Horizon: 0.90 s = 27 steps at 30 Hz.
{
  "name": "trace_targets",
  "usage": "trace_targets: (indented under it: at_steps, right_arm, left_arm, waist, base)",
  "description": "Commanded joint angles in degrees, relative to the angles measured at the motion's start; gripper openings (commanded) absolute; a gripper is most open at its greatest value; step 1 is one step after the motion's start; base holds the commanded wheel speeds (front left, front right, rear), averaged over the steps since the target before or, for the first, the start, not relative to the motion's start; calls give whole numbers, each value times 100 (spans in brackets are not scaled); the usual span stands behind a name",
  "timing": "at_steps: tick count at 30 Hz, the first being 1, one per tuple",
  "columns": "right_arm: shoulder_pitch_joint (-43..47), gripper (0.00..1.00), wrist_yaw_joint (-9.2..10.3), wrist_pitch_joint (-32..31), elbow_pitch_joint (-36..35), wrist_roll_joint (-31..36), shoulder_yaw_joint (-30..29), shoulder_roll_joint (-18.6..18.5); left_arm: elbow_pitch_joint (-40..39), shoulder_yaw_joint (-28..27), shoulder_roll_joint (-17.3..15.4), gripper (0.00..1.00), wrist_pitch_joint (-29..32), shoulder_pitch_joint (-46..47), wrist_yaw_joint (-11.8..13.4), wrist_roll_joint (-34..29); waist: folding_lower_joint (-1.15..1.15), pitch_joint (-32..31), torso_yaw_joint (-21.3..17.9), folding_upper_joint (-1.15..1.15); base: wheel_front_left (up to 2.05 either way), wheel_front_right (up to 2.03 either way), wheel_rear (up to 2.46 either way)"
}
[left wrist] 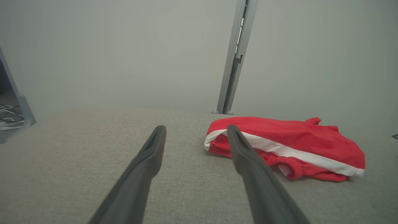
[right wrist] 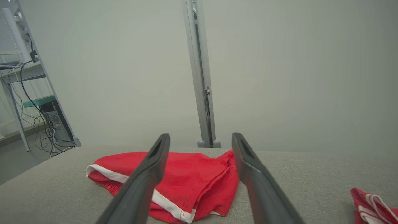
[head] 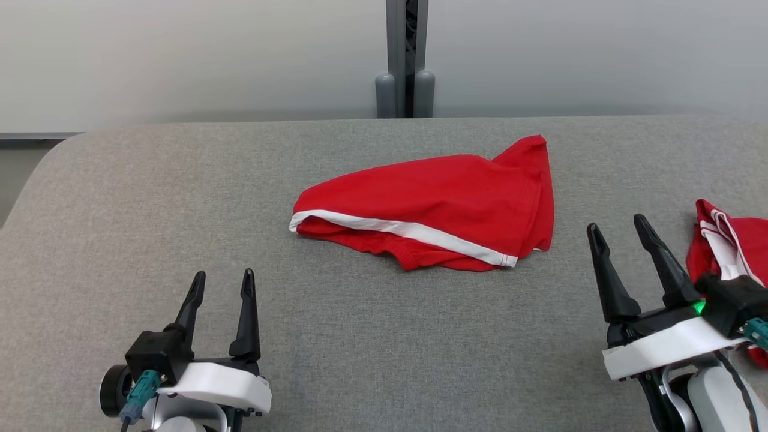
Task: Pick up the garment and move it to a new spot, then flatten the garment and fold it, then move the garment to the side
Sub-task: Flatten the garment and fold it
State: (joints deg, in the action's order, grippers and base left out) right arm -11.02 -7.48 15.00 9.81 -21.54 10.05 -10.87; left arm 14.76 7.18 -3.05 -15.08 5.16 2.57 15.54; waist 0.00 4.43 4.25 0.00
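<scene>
The grey tabletop [head: 150,198] spans the head view, with a pale wall behind it and one grey post [head: 407,60] rising past its far edge on two rounded feet. There are two red garments. The garment [head: 444,192] lies crumpled near the middle of the tabletop, a little to the right, well apart from both grippers. Its long axis runs left to right across the head view. One white band slants along its near side from the left end down toward the right, and a pointed corner sticks up toward the far right. A gathered red edge faces the robot under the band. Whether it is shorts or a top is hard to make out, and its lower layers are folded out of sight. The second garment [head: 729,240], red with white stripes, sits at the right edge, cut off by the frame and partly covered by the right wrist. The two grippers hover over the near tabletop. The left gripper [head: 222,276] and the right gripper [head: 618,222] each have their fingers spread wide, holding nothing.
</scene>
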Motion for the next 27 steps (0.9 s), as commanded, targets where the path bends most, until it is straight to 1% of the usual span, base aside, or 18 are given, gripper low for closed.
trace_targets:
  at_steps: [1, 4, 7, 10, 13, 19, 27]
  right_arm:
    - [-45, 100, -4, -38, 149, 75, 99, -165]
    - [-189, 100, -4, -112, 308, 8, 108, -172]
    - [-376, 100, -4, -253, 631, -235, 44, -159]
    - [-640, 100, -4, -362, 955, -505, 100, -191]
    - [-880, 100, -4, -445, 1306, -806, 217, -231]
    - [-1159, 100, -4, -499, 1971, -1173, 531, -285]
    - [-1191, 100, -4, -318, 2400, -1490, 983, -286]
  left_arm:
    - [-33, -31, -13, 100, -4, 72, -38, -64]
    - [-34, -23, -5, 100, -4, 150, -43, -93]
    - [14, 18, 1, 100, -4, 213, -55, -116]
    - [65, 150, 4, 100, -4, 326, -25, -59]
    - [144, 271, -1, 100, -4, 389, -7, -100]
    - [192, 346, 2, 100, -4, 511, 52, -108]
    - [223, 373, 3, 100, -4, 469, 73, -105]
  waist:
    - [0, 89, 78, 0]
    - [0, 181, 130, 0]
    - [0, 357, 233, 0]
    - [0, 571, 381, 0]
    - [0, 742, 517, 0]
    - [0, 929, 750, 0]
    - [0, 960, 847, 0]
  base:
    - [0, 0, 0]
    - [0, 0, 0]
    - [0, 0, 0]
    - [0, 0, 0]
    - [0, 0, 0]
    - [0, 0, 0]
    - [0, 0, 0]
